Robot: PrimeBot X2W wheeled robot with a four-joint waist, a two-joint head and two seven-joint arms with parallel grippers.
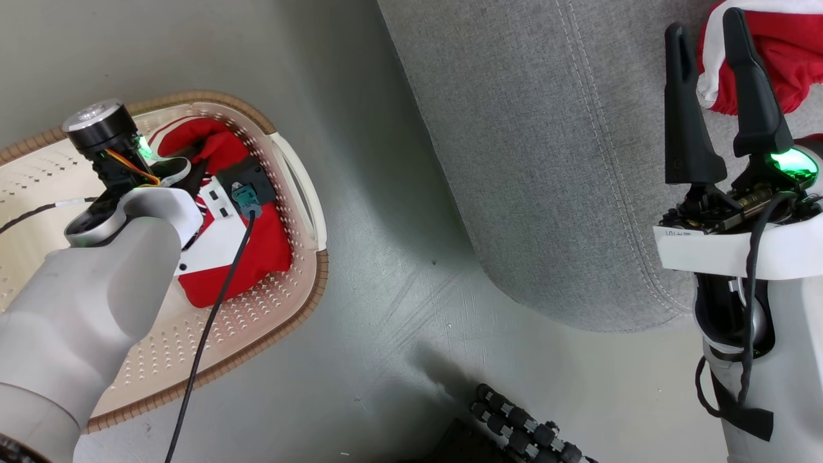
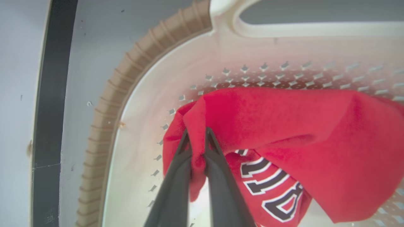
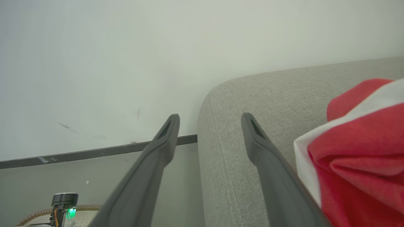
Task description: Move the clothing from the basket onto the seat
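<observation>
The L gripper (image 2: 197, 134) is down in the basket (image 1: 318, 270). Its fingers are pressed together on a fold of the red top (image 2: 284, 126). The pinch is small, so the rest will prob. hang down when it goes up. The R gripper (image 1: 704, 22) is over the seat (image 1: 546, 161), fingers spread wide w/ nothing between them. A 2nd red piece (image 1: 784, 58) w/ white trim lies on the seat at 1 o'clock in head view, just beside the R gripper.

Step now, I think: lift the top out. To do it well, go straight up first, slow, till the low end is over the brown rim. Don't drag it sideways, or it may catch on the rim or tip the basket. Then swing toward 2 o'clock in head view & let go only over the grey part, not the edge.

Where it is: the top sits at the 3 o'clock end of the basket. The basket is at 9 o'clock in head view, apart from the seat.

Which way: it is bunched up, so no clear front. Its long way runs approx. from 11 to 5 o'clock in head view. In L wrist view the pinched fold points to 12, & the dark letters run down toward 5.
</observation>
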